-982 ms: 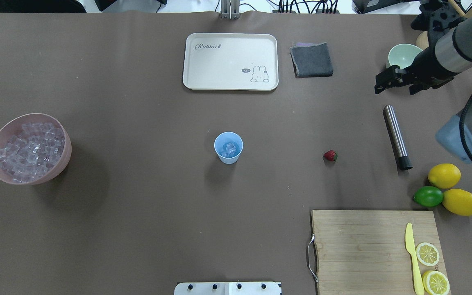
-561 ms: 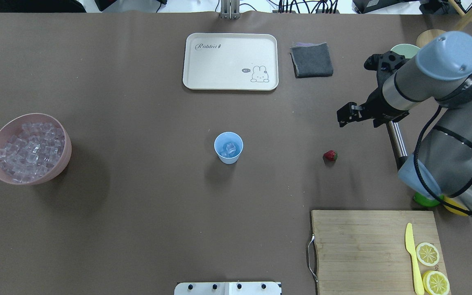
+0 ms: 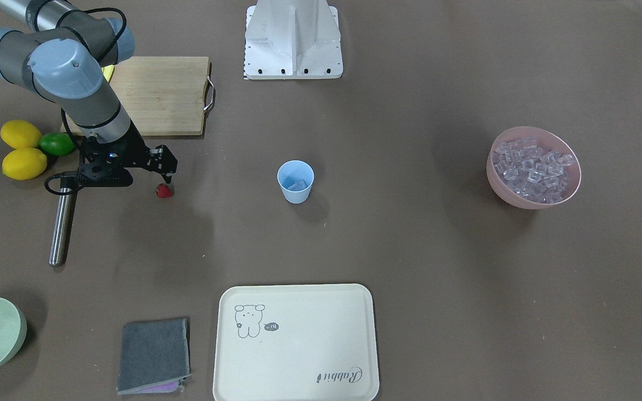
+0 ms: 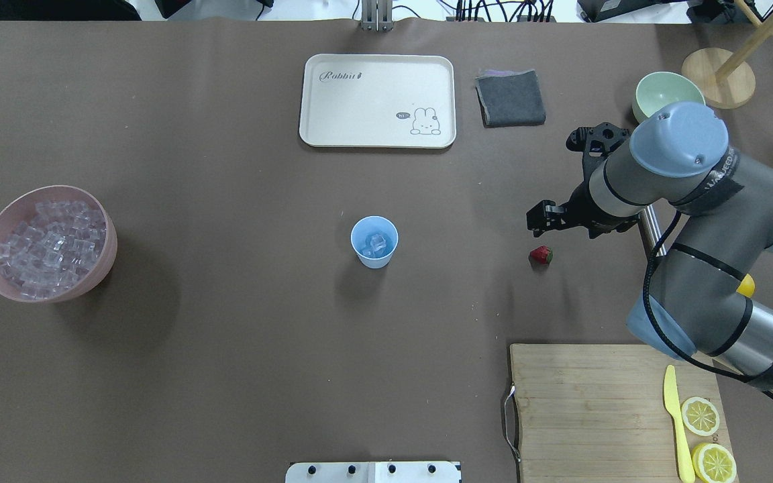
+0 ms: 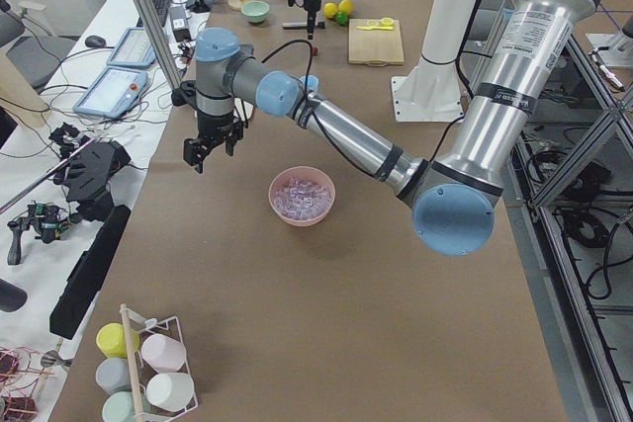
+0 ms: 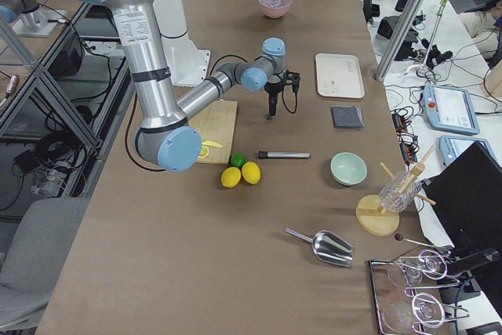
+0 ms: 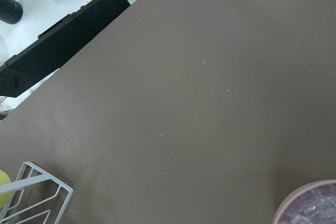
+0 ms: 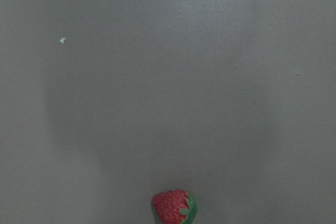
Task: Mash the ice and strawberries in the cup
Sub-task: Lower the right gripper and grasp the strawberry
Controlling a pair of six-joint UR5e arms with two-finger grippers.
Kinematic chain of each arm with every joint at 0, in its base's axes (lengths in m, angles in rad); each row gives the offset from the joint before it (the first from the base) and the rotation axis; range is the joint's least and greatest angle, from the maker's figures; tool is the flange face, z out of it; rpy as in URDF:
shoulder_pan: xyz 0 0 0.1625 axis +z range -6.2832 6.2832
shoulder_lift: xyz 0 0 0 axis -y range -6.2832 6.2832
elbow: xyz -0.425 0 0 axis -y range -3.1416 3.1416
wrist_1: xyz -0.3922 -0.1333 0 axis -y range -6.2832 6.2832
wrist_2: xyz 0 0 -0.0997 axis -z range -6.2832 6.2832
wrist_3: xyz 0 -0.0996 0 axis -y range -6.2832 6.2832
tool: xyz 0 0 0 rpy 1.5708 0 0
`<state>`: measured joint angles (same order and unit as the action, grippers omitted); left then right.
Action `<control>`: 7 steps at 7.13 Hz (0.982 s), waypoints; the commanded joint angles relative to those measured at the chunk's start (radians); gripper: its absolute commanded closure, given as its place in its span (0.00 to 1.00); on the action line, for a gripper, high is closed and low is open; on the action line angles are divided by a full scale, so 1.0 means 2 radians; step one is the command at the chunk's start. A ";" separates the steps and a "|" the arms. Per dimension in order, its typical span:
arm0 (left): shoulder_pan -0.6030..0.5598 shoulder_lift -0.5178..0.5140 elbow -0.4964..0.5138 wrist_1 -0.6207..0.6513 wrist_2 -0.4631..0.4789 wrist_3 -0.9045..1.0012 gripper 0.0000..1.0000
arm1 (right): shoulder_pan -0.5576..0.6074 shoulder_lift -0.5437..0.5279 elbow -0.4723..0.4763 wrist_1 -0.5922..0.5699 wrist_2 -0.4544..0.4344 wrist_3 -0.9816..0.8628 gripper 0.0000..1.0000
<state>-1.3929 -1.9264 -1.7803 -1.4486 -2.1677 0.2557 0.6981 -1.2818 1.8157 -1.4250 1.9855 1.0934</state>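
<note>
Ice in small clear cubes is heaped in the pink bowl at the far left of the brown table. The left gripper hangs over the table edge beyond that bowl, and its fingers are wide open. At the middle of the table the light-blue cup stands upright with a few more cubes lying in its bottom. Behind it, well apart, lies a cream tray with a rabbit drawing, and a folded grey cloth sits just to the tray's right. Further right the strawberry lies alone on the bare table, well apart from the cup. The right gripper hangs just beside it on the tray side, not touching it, its fingers seemingly parted and holding nothing. Past the gripper a steel rod lies flat, partly hidden by the arm. A pale green bowl stands at the far right rear. Near the front right, a wooden cutting board carries a yellow knife and lemon slices.
</note>
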 commanded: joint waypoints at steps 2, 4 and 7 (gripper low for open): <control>-0.001 0.002 0.000 -0.001 0.028 0.027 0.03 | -0.028 0.010 -0.024 0.000 -0.021 0.022 0.01; 0.000 0.002 -0.001 -0.001 0.029 0.029 0.03 | -0.034 0.012 -0.033 0.000 -0.028 0.027 0.02; -0.001 0.010 -0.012 -0.001 0.026 0.029 0.03 | -0.038 0.017 -0.047 0.001 -0.041 0.025 0.13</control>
<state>-1.3941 -1.9124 -1.7984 -1.4505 -2.1126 0.3143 0.6228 -1.2539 1.7236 -1.4237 1.9078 1.1426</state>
